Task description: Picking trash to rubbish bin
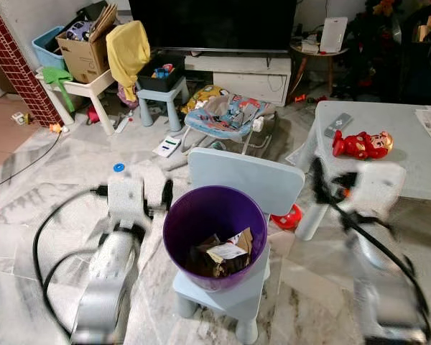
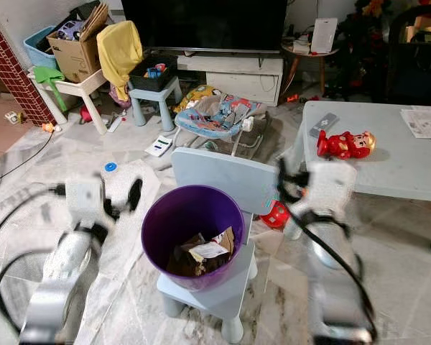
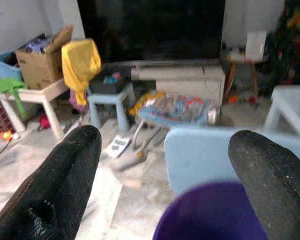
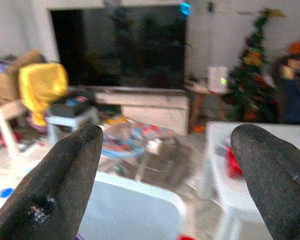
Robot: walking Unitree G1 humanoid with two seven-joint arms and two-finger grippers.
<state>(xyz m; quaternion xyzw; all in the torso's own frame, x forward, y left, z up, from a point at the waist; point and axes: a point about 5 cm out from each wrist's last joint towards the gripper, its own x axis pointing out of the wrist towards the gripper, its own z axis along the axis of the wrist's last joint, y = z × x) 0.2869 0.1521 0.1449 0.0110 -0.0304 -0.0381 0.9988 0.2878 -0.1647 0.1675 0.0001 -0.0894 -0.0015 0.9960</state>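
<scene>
My left claw hangs with its fingers spread wide and nothing between them, just beside the rim of the purple bin on its left side. Through the left wrist view I look past the two black fingertips onto the bin's rim and the chair back behind it. My right claw is raised on the other side, near the right end of the chair back, and it too stands open and empty; the arm is blurred in both eye views, so I read it as moving.

The bin sits on the seat of a small pale blue chair, close to the seat's front edge. Crumpled paper and brown scraps already lie at the bottom of it. With both claws empty and trash inside, I judge that I am between picks: one piece is in, and the next one has to be found.

Further out, the floor carries a lot of clutter. A small blue disc lies on the floor beyond my left arm, a white flat packet lies near the baby bouncer, and something red sits on the floor under the chair's right side. On the grey tabletop a red toy figure lies near the left edge, which I take for a toy, not trash.

The next move calls for choosing a real piece of rubbish on the floor, turning toward it, and bending low with one claw kept open.
</scene>
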